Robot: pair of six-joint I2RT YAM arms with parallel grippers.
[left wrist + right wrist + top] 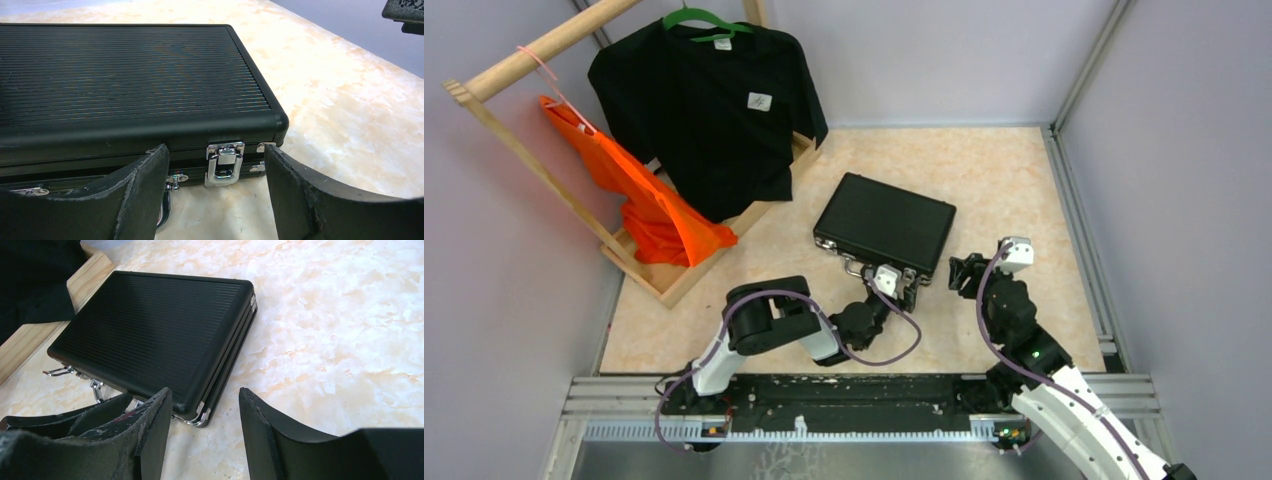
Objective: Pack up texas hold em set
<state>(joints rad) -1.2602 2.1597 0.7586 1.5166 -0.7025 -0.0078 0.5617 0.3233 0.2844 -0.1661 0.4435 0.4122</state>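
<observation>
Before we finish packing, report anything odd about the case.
A silver latch on the case's front edge, at the rack end, sticks outward, so it looks unfastened. The lid is down; nothing is spilled.

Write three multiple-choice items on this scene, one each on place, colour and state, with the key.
1. The case lies: A on a chair; B on the table; C in a drawer.
2. The cloth hung next to the T-shirt is: A green; B white; C orange.
3. The case's lid is: A shut; B propped open; C taken off.

Key: 1 B, it rests flat on the marbled top. 2 C, it is plainly orange in the top view. 3 A, the lid sits down on the base though the latch at the rack end sticks outward from the front.
</observation>
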